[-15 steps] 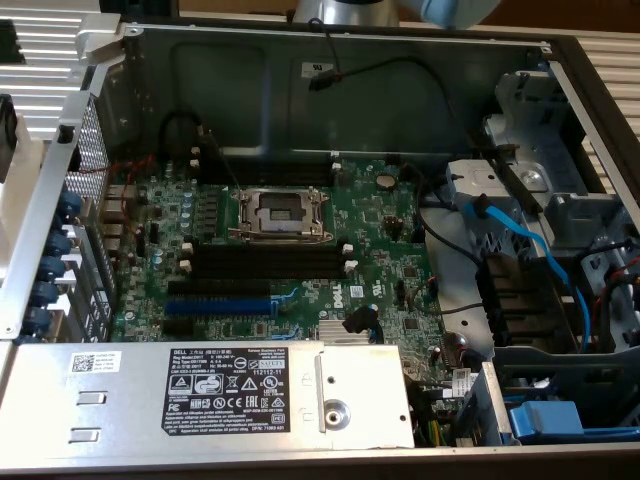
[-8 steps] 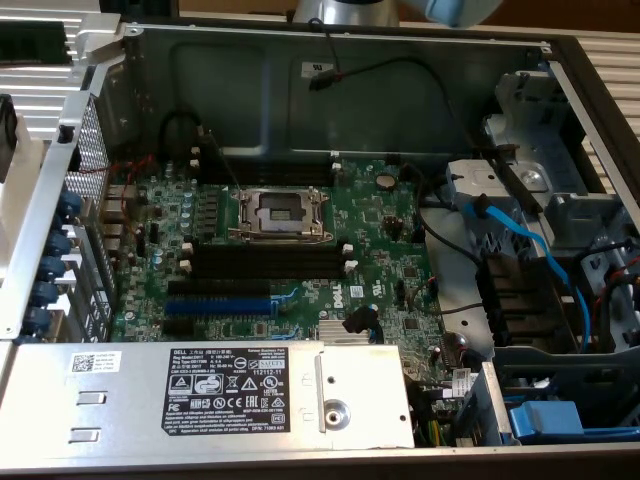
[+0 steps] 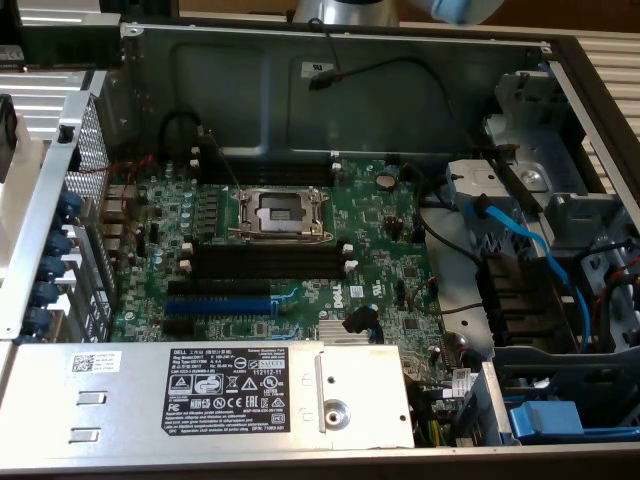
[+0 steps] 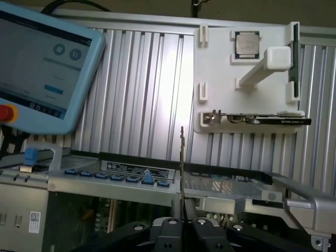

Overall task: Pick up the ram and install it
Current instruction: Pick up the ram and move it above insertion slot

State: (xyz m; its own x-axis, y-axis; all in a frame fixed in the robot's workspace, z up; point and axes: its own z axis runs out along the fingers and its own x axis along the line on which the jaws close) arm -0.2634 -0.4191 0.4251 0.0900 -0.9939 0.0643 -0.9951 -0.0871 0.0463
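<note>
My jaws are clenched on the ram, which sticks straight out from between them and shows edge-on as a thin line. I judge that pinching its flat faces leaves the far edge free to seat. Past it runs the case rim, then the ribbed surface, with the white holder well apart. In the exterior view the black slots beside the socket lie empty with open room above, and the blue slot is close by.
</note>
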